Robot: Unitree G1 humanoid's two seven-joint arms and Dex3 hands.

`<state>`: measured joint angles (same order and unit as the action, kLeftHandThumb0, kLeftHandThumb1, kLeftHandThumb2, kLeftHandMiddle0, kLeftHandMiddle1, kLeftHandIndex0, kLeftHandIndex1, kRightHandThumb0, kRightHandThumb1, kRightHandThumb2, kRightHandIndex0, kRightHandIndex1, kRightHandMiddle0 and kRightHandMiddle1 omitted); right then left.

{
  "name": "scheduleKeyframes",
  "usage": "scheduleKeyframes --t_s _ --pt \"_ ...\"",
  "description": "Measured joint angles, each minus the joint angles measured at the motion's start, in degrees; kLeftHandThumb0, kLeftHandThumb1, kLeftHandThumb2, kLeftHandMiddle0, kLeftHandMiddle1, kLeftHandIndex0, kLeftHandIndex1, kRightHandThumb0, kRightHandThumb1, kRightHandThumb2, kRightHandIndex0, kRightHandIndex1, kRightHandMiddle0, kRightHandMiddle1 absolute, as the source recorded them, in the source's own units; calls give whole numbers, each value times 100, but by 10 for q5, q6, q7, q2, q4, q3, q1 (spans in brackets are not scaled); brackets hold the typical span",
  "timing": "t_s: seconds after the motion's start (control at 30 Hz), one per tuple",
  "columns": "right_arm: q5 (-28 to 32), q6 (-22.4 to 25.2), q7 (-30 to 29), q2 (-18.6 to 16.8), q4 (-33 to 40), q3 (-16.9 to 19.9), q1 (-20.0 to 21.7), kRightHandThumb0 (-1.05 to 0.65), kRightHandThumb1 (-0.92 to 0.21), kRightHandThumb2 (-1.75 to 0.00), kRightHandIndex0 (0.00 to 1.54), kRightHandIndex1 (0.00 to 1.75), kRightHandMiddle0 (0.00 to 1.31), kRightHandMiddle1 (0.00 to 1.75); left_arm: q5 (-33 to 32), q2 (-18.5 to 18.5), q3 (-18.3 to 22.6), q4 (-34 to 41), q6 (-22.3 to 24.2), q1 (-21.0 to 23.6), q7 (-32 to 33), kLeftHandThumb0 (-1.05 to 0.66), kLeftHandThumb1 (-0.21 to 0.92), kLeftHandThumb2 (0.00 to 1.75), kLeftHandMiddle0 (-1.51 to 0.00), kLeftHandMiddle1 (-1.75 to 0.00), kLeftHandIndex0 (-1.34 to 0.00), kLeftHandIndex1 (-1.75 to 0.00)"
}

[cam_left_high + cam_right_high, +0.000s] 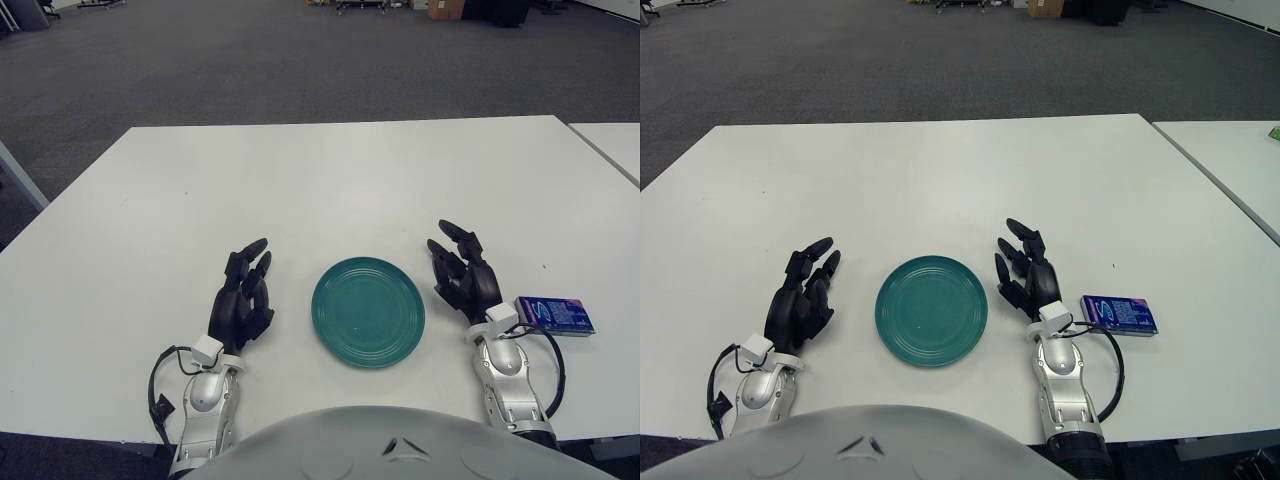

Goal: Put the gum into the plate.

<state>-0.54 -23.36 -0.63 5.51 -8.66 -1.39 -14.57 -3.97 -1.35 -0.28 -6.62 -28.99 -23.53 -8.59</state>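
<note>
While the gum (1119,314) lies flat on the white desk (330,180) just right of the right hand (463,279), both hands, left hand (243,297) included, flank the teal plate (368,311), fingers loosely spread, holding nothing; only the right eye view catches a green scrap on the neighbouring desk.

Plate (368,311) lies between both hands; gum (554,314) right of right hand (462,276).

plate (931,310) between our hands | gum (1119,314) just right of our right hand (1028,278) | left hand (803,297) open, empty
</note>
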Motion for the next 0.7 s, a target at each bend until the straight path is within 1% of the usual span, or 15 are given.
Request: scheduleKeyframes --t_s 0.27,0.57,0.63,0.7 --pt "0 -1 -1 0 0 1 0 -71 -92 -55 53 1 0 66 1 0 0 0 2 1 0 -92 92 82 -32 0 0 -86" --pt "1 -6 1 -1 3 3 -1 -70 -92 -51 55 2 0 66 11 1 -2 -6 5 9 1 -89 92 85 -36 -2 -4 -88" --pt "0 -8 1 -2 16 2 -9 -69 -92 -48 56 2 0 69 11 2 -2 -6 4 9 1 -88 92 87 -37 -2 -4 -88" --pt "-5 -8 -2 -5 46 0 -32 -68 -92 -46 56 2 0 72 11 3 -2 -6 4 10 1 -87 92 88 -37 -2 -5 -88"
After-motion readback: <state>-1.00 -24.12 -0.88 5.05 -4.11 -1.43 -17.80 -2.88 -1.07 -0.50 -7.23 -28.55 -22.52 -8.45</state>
